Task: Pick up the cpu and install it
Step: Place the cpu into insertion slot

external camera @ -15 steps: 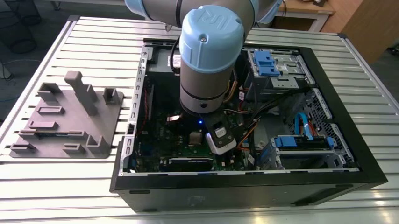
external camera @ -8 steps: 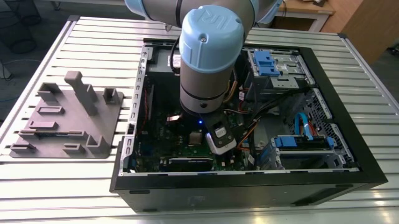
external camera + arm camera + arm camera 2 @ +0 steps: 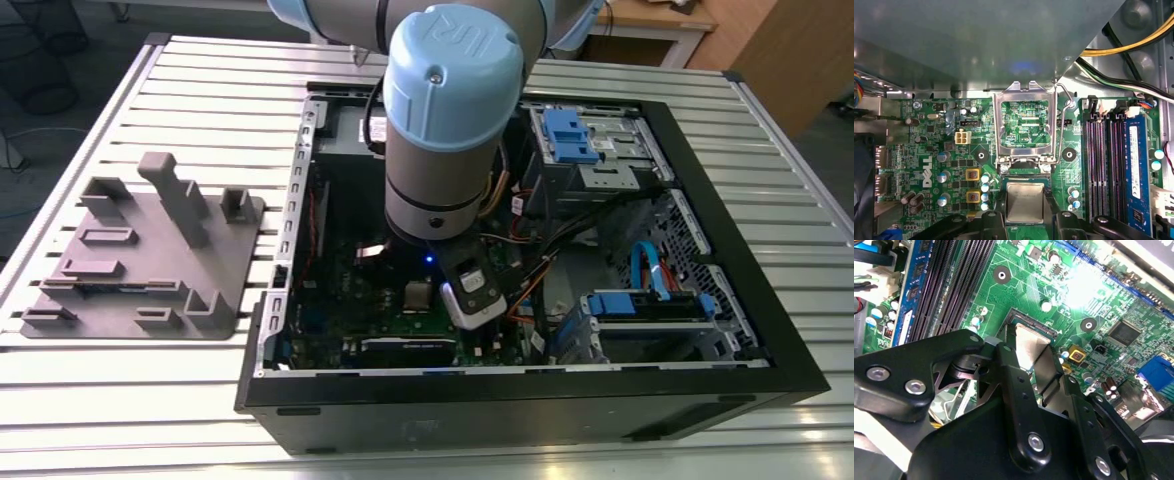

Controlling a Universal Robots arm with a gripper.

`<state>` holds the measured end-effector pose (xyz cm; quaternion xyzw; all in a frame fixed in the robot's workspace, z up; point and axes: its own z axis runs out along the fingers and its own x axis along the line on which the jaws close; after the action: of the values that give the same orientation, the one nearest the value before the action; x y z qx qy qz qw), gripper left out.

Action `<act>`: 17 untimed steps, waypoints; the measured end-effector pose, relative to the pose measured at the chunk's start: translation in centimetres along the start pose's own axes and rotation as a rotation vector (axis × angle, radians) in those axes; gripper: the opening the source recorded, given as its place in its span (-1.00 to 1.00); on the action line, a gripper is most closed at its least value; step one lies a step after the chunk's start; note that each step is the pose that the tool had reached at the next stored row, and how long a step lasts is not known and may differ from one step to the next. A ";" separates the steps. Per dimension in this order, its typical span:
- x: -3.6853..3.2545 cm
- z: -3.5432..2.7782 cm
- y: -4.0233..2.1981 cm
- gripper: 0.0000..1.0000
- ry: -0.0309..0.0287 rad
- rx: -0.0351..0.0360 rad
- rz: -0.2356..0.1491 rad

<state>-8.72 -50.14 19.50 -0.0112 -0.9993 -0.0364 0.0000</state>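
Tabletop: a slatted metal tabletop [image 3: 160, 400] carries everything in the scene.
Computer case: a black computer case [image 3: 534, 400] lies on its side with the side panel off. It takes most of the tabletop toward the exterior view's right.
Arm: the grey and blue arm [image 3: 447, 110] comes down from above into the open case.
Fixture: a grey plastic fixture [image 3: 147, 260] lies on the tabletop just beside the case, on the exterior view's left.
Motherboard: the green motherboard [image 3: 934, 150] lies flat on the bottom of the case.
Memory slots: long dark memory slots [image 3: 1104, 165] run in parallel near the socket. One blue memory stick [image 3: 1135, 165] with a white label sits in the row.
Load plate: the metal load plate [image 3: 999, 125] of the socket stands open, folded back from the socket [image 3: 1026, 176].
Tool: the tool [image 3: 1029, 352] is low over the socket. Its black fingers [image 3: 1014, 385] are closed against two opposite edges of the cpu.
Cpu: the cpu [image 3: 1025, 201], silvery top upward, is between the fingers and inside the socket frame. Whether it is fully seated, I cannot tell.
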 end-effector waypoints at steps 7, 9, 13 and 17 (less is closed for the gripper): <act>0.00 0.13 -0.01 -0.18 0.0002 0.0000 -0.002; 0.00 0.29 -0.02 -0.18 0.0002 0.0000 -0.002; 0.00 0.45 -0.05 -0.18 0.0006 0.0009 -0.002; 0.00 0.48 -0.04 -0.18 0.0003 0.0002 -0.002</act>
<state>-8.72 -50.14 19.01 -0.0102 -0.9993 -0.0363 0.0001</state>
